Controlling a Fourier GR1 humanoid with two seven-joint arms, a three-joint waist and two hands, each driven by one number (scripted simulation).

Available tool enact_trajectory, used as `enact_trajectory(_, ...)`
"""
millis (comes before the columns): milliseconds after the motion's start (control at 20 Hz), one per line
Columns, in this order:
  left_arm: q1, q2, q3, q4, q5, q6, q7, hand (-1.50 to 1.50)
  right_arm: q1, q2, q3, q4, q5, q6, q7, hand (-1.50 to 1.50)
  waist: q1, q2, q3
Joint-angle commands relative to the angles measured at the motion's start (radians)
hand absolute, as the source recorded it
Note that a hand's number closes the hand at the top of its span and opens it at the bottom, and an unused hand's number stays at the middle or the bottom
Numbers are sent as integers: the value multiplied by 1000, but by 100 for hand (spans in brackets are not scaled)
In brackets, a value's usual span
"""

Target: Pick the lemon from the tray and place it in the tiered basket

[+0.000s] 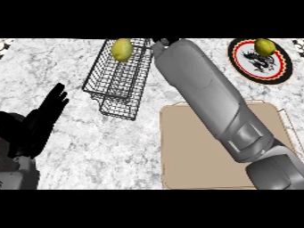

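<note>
Counting: one lemon (pixel 122 49) in tiered basket (pixel 118 84); one tray (pixel 194 156); left hand (pixel 46 116) fingers straight; right hand (pixel 161 42) unreadable

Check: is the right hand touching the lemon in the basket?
Apart. The head view shows basket wire between the lemon and the right hand, of which only a tip shows.

Just one camera is covering this, sitting up at the robot's head and looking steeply down onto the marble counter (pixel 62 147). It's facing away from the body, so the forearms are coming in from the near edge and the wire tiered basket (pixel 118 84) and plate (pixel 264 62) are sitting at the far edge. It's hanging close enough that the tan tray (pixel 197 151) is getting cropped at the near edge. No second view is sharing anything.
</note>
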Motion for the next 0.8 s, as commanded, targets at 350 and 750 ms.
enact_trajectory(350, 35, 5, 25, -15, -8, 4, -8, 0, 91, -221, -190, -105, -67, 30, -33, -150, -35, -9, 0)
enact_trajectory(750, 83, -16, 20, -59, -14, 17, 6, 0, 326, -448, -231, -397, -107, 194, 48, -150, -54, -17, 0)
